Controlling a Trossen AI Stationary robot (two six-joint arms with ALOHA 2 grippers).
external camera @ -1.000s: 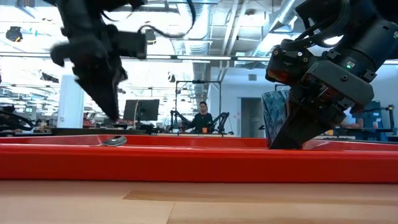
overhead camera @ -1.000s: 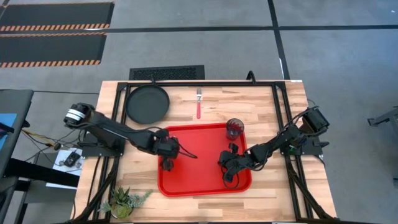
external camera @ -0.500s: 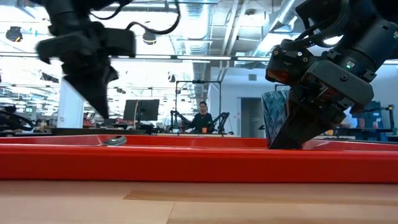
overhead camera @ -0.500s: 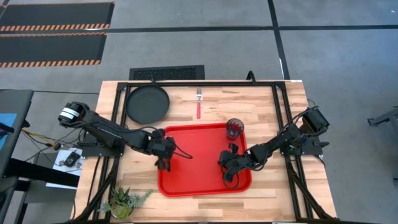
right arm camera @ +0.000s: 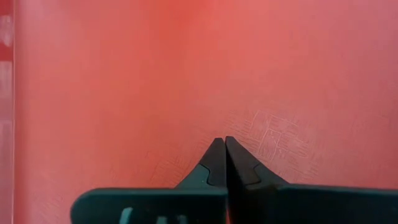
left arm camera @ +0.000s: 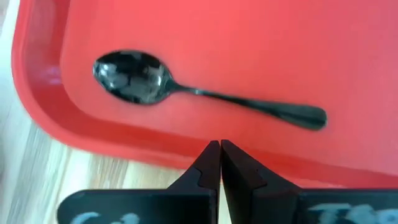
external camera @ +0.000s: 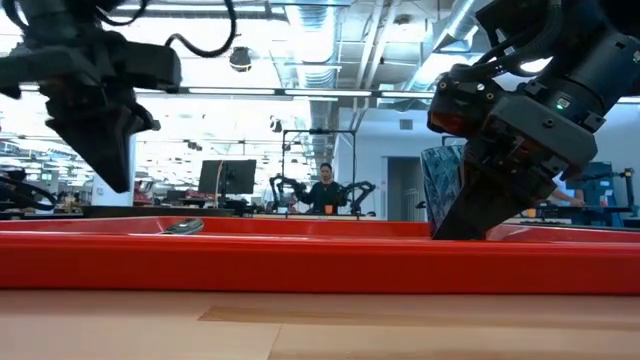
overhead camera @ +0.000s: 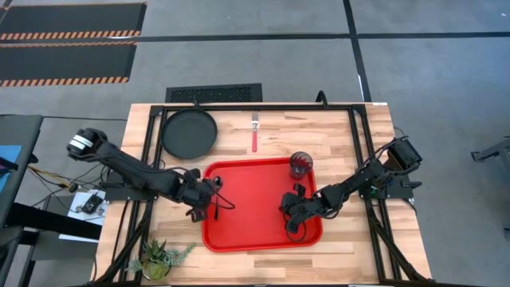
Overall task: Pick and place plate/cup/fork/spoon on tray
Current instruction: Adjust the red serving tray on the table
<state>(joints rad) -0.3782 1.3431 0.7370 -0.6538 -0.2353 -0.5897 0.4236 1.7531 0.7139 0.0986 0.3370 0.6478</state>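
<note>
The left gripper (left arm camera: pixel 220 163) hovers over the tray's (overhead camera: pixel 263 231) left rim, fingers pressed together and empty. The spoon (left arm camera: pixel 199 93) lies flat just inside that rim. The right gripper (right arm camera: pixel 221 160), likewise pinched closed, sits low over the tray's right half, near the cup (overhead camera: pixel 300 165) at the far right corner. The plate (overhead camera: pixel 189 133) and fork (overhead camera: pixel 255 131) wait at the bench's far edge. The fork looks light, stiff and slippery; its red handle probably offers the best pinch.

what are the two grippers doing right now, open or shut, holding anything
Left gripper: shut, empty, over the near-left rim of the big red plastic tray, beside the thin dark metal spoon.
Right gripper: shut, empty, low over the tray's floor.
</note>
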